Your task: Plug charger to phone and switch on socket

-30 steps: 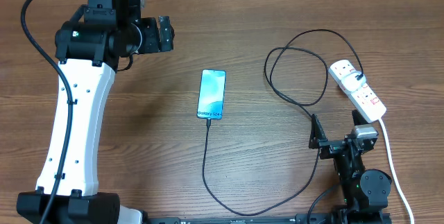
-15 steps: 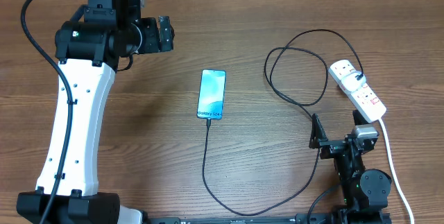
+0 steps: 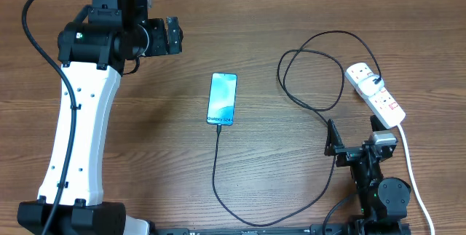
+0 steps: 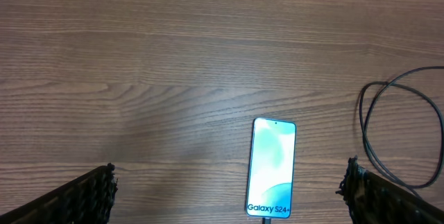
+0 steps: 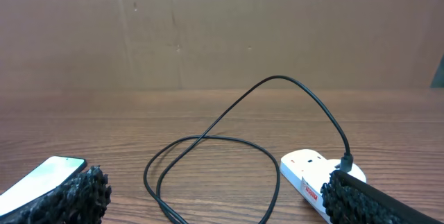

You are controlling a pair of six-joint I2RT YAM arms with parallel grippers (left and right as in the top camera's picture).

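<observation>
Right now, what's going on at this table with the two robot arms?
Nothing is being held. The slim blue-screened smartphone lies mid-table, with the thin black charger cable reaching its lower end. The cable's black plug sits in the white power strip. The left gripper and right gripper both hang open, touching none of it. Whether the strip is switched on cannot be told.

Dark lettering reading "Galaxy S24+" runs across the blue-green screen of the phone [image 4: 272, 167], at the end nearest the left gripper [image 4: 229, 189] and just ahead of it. From overhead, the same line of dark text shows at that end of the phone but is too small to read clearly. A small red printed mark sits on the white power strip [image 5: 312, 179], ahead of the right gripper [image 5: 215, 196] and off to one side. Its characters cannot be made out.
</observation>
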